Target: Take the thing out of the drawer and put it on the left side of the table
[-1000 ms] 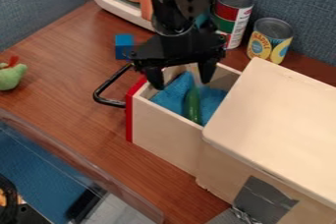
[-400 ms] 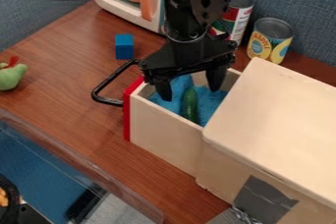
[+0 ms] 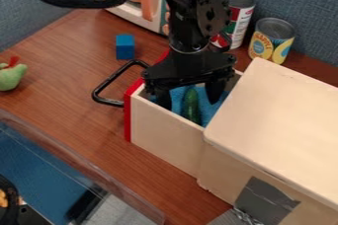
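The grasp was the step in hand, with the gripper (image 3: 189, 101) spread inside the drawer (image 3: 161, 132), astride the cucumber (image 3: 191, 106), probably needing to sink slightly, then squeeze.

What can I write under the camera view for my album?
The open claw is around a cucumber in the drawer.

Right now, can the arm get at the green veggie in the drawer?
Likely yes. The drawer is pulled out, the pincer points down into it, and its fingers look spread to either side of the green veggie, with nothing on top.
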Motion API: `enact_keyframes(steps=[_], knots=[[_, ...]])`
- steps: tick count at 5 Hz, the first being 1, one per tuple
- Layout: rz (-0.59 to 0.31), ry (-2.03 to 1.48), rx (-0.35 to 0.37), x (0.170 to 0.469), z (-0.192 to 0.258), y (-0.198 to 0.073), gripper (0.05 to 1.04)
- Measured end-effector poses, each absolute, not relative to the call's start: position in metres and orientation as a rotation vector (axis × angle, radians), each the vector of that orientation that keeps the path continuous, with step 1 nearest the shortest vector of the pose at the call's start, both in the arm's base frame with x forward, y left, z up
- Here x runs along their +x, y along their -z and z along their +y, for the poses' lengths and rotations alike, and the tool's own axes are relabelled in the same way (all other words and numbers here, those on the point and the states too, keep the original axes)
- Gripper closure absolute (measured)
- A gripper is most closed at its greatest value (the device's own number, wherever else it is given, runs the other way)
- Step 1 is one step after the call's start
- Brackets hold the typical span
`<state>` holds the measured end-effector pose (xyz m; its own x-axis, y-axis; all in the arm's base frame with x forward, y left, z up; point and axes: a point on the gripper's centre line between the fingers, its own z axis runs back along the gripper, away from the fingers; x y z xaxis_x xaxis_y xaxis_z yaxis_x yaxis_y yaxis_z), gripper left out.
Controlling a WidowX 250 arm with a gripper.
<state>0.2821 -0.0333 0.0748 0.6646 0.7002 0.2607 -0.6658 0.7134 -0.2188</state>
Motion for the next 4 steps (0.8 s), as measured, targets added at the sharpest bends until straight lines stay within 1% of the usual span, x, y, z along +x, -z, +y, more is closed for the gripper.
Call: enact_keyframes(steps=[1, 2, 3, 4], knots=[[-0.317, -0.774, -0.1, 0.2849, -0.0319, -0.0671, 0.118], [-0.288, -0.8, -0.109, 0.2846, -0.0311, -0.0603, 0.398], [-0.286, -0.806, -0.114, 0.2849, -0.0303, -0.0603, 0.707], [-0.278, -0.813, -0.119, 0.2834, -0.0276, -0.0627, 0.794]])
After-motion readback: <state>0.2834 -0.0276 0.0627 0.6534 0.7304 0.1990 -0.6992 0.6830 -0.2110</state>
